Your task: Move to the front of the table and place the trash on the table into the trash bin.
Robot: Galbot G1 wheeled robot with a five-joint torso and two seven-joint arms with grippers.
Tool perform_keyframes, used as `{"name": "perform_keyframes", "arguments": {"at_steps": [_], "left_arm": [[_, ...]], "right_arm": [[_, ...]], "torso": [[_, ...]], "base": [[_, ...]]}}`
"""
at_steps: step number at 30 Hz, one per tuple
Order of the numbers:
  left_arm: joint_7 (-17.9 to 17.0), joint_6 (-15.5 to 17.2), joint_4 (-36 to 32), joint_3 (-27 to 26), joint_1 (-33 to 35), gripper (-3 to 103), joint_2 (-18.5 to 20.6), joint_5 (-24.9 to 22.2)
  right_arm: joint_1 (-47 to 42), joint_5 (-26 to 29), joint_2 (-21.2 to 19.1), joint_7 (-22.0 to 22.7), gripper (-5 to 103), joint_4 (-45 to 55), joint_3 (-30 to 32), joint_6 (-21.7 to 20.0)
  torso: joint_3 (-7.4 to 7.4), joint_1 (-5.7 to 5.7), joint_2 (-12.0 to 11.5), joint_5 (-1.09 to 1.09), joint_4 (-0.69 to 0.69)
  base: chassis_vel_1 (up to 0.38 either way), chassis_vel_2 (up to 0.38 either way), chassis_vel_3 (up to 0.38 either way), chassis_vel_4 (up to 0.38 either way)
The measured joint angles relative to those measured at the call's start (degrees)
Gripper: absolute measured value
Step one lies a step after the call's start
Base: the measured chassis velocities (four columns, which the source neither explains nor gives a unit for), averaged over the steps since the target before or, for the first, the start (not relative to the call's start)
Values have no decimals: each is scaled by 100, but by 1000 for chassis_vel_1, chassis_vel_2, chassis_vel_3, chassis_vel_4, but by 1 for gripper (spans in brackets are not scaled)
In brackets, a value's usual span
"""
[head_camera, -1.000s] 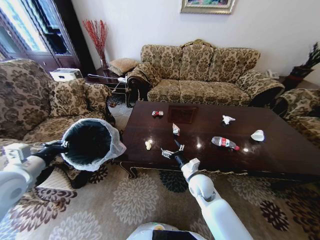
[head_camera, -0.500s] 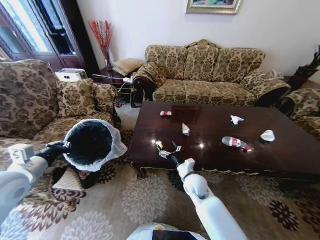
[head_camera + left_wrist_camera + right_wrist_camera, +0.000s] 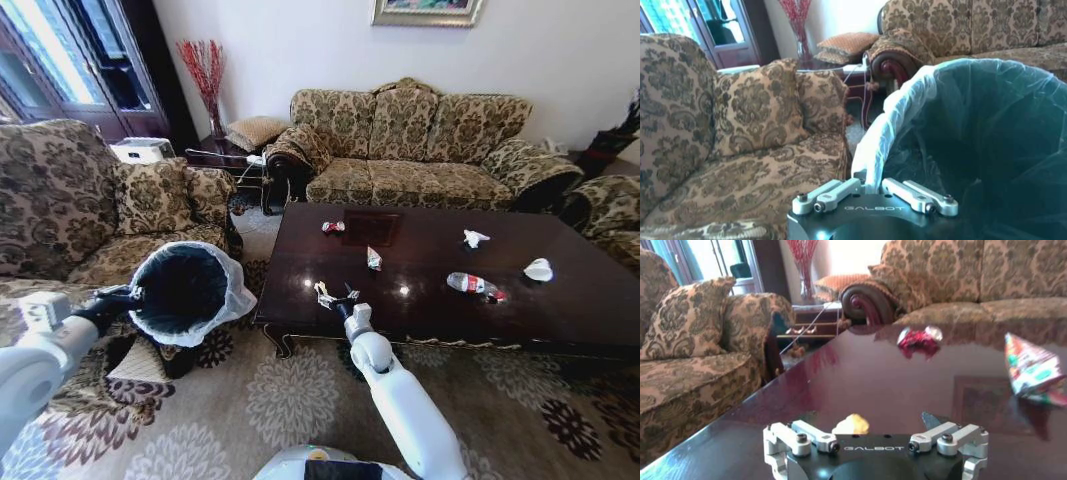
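Note:
The trash bin [image 3: 190, 291], black mesh with a white bag liner, hangs beside the table's left end, my left gripper [image 3: 127, 297] shut on its rim [image 3: 870, 170]. On the dark glossy table [image 3: 420, 330] my right gripper [image 3: 335, 298] stands open at the front left corner, a small yellow wrapper [image 3: 852, 424] lying between its fingers [image 3: 795, 436]. More trash is spread over the top: a crushed red can [image 3: 332, 227], a red and white wrapper [image 3: 373, 259], a clear bottle [image 3: 474, 285] with a red label, and two white tissues [image 3: 473, 238] [image 3: 538, 269].
A patterned sofa [image 3: 420, 140] runs behind the table, an armchair [image 3: 90, 200] stands at the left, and another seat [image 3: 610, 215] at the right. A dark wooden side table [image 3: 235, 160] sits in the far corner. Floral carpet [image 3: 290, 390] covers the floor in front.
The whole picture has slid right, so the camera moved. My right gripper has closed the gap to the yellow wrapper, which now lies between its fingers. The left gripper still holds the bin.

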Motion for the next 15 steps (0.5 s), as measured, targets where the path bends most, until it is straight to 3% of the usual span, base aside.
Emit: {"name": "perform_keyframes", "arguments": {"at_steps": [5,8,10,15], "left_arm": [[-5,1,-27,9,38,0,-30,33],[-5,0,-27,1,41,0,-28,35],[-5,0,-25,1,38,0,-26,35],[-6,-11,-25,6,36,0,-41,36]], "right_arm": [[77,97,94,-141,102,-297,6,0],[83,99,150,-210,88,-392,18,0],[85,101,157,-236,88,-405,17,-1],[94,108,195,-295,66,-449,4,-39]], "torso": [[0,0,0,2,-3],[0,0,0,3,-3],[0,0,0,2,-3],[0,0,0,2,-2]], "base": [[0,0,0,0],[0,0,0,0],[0,0,0,0],[0,0,0,0]]}}
